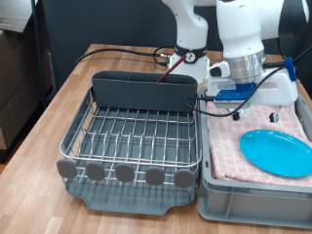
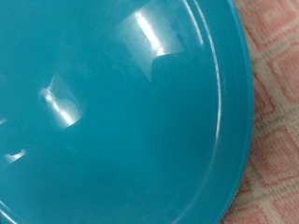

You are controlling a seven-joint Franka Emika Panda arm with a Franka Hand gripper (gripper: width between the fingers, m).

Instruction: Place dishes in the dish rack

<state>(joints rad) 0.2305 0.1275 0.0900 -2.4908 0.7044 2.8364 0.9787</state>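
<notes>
The round light-blue plate (image 1: 278, 152) lies flat on the pink checked cloth in the grey crate (image 1: 255, 200) at the exterior view's right. It fills the wrist view (image 2: 112, 112), with cloth showing at one edge. My gripper (image 1: 256, 114) hangs just above the cloth, behind the plate's far rim. Its two dark fingers stand apart and hold nothing. The dish rack (image 1: 132, 136), a silver wire grid in a dark tray with a tall grey trough at the back, holds no dishes. The white cup is out of view; a reddish-brown handle, likely the wooden spoon's, sticks up from the trough.
The rack and the crate stand side by side on a wooden table (image 1: 68, 93). Black cables (image 1: 146, 54) run behind the rack. The robot's white base (image 1: 190, 44) stands at the back. The fingers do not show in the wrist view.
</notes>
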